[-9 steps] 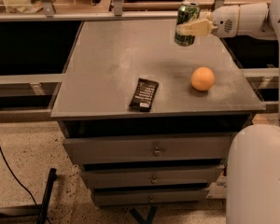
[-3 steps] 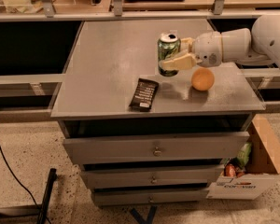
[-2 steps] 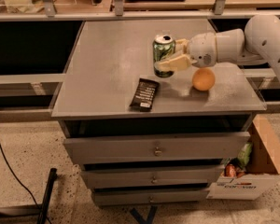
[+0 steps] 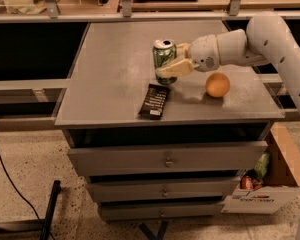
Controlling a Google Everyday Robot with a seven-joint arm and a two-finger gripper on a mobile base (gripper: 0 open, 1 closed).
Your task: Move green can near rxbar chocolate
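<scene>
The rxbar chocolate (image 4: 154,101) lies near the tabletop's (image 4: 115,59) front edge. Just beyond it, at its 1 o'clock, the green can (image 4: 162,54) is upright, clasped by the hand (image 4: 169,64). An orange ball (image 4: 217,84) sits at the can's 4 o'clock.

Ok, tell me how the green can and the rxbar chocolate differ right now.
The green can is upright, clamped in the gripper; the rxbar chocolate lies flat, untouched, just in front of it. The can is round and green; the bar is flat, rectangular, dark. The can is near the middle of the table, the bar near the front edge.
</scene>
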